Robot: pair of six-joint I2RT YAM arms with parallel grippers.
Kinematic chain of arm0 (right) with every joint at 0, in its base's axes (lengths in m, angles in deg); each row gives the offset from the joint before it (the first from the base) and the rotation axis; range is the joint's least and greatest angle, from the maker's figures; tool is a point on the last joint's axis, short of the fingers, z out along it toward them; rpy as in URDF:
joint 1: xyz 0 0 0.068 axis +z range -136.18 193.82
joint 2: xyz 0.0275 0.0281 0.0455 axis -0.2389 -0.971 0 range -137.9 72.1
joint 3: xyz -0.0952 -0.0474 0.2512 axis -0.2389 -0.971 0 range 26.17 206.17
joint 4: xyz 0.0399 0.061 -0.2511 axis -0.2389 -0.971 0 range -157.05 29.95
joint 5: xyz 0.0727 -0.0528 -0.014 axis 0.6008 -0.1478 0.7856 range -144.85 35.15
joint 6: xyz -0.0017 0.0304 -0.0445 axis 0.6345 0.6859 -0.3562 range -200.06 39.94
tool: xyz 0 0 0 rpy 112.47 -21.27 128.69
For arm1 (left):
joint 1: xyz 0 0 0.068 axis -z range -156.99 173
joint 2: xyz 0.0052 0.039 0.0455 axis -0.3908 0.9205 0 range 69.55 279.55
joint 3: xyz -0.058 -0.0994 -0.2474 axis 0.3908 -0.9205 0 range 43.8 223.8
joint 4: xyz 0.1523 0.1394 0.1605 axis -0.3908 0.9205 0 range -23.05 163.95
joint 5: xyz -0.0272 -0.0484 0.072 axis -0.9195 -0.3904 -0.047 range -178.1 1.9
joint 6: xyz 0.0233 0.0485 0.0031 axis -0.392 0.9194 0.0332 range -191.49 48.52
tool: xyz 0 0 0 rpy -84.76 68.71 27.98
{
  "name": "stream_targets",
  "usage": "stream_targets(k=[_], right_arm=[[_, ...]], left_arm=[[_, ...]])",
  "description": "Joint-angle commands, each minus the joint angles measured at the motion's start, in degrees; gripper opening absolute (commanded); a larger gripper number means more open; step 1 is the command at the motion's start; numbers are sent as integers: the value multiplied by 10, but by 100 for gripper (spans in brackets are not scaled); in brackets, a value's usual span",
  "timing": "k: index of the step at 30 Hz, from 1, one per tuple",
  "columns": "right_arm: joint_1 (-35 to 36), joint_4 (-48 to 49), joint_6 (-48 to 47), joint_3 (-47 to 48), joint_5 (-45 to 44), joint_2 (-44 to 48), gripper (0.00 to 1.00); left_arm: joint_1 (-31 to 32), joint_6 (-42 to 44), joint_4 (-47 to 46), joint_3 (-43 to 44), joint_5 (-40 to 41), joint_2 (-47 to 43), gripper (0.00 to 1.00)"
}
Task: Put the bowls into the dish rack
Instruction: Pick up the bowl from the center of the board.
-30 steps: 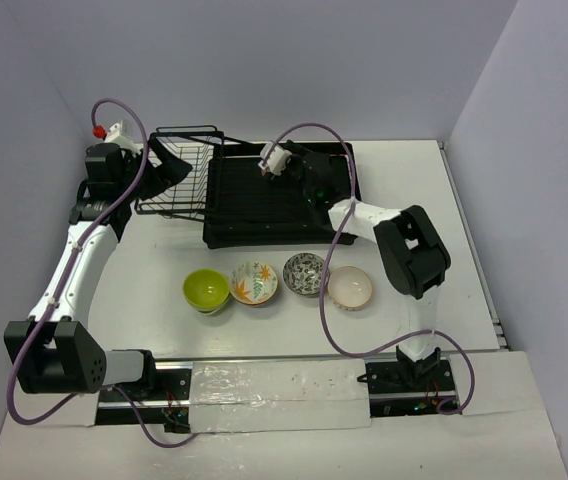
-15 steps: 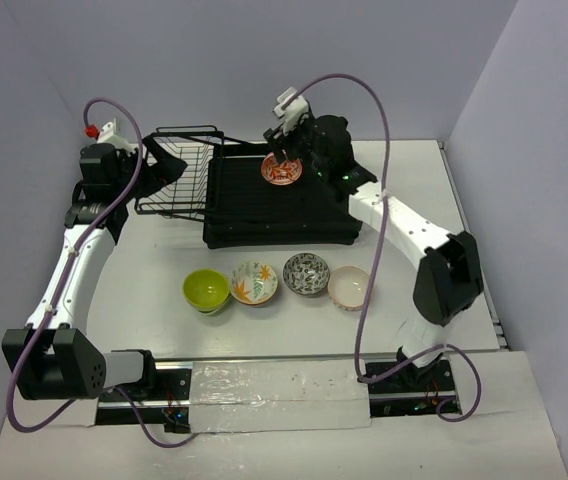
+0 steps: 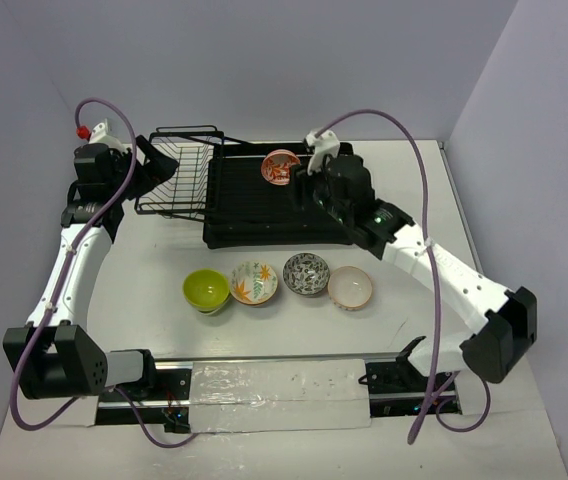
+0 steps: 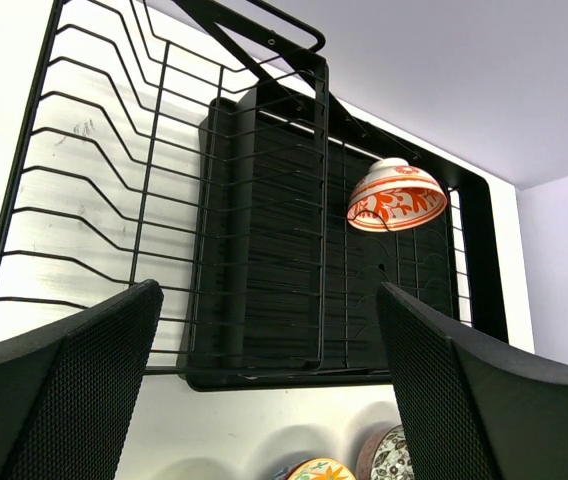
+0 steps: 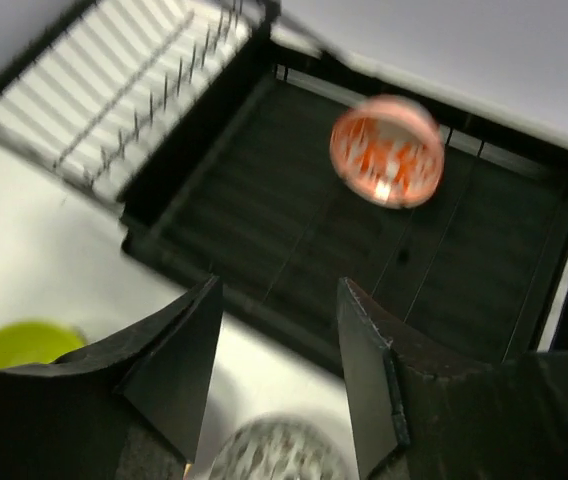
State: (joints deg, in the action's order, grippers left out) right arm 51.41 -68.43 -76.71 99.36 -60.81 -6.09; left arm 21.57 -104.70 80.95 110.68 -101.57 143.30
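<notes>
While the red-orange bowl [image 3: 280,167] leans tilted at the far edge of the slatted tray of the dish rack [image 3: 254,212], four more bowls stand in a row on the counter [image 3: 144,290] in front of the rack. From left to right they are the lime green bowl [image 3: 206,289], the leaf-pattern bowl [image 3: 254,282], a dark patterned bowl [image 3: 306,273] and the cream-pink bowl [image 3: 350,288]. The wire basket [image 3: 179,178] is joined to the left side of the tray. The right gripper [image 5: 276,350] hangs over the tray near the red-orange bowl, its fingers apart with nothing between them. The left gripper [image 4: 269,390] is at the left end of the basket, spread wide and holding nothing.
</notes>
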Motion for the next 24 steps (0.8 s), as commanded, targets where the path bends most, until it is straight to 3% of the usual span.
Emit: stream_targets(k=[1, 8, 15, 24], right_arm=[[9, -62, 65, -55, -23, 62, 56], [14, -49, 143, -201, -39, 155, 52], [20, -81, 155, -237, -65, 126, 52], [19, -65, 150, -261, -28, 78, 52]], left_arm=[[-2, 9, -24, 2, 5, -7, 94], [-2, 1, -28, -1, 2, 1, 94], [-2, 2, -27, -3, 6, 11, 93], [-2, 3, -28, -3, 4, 18, 94]])
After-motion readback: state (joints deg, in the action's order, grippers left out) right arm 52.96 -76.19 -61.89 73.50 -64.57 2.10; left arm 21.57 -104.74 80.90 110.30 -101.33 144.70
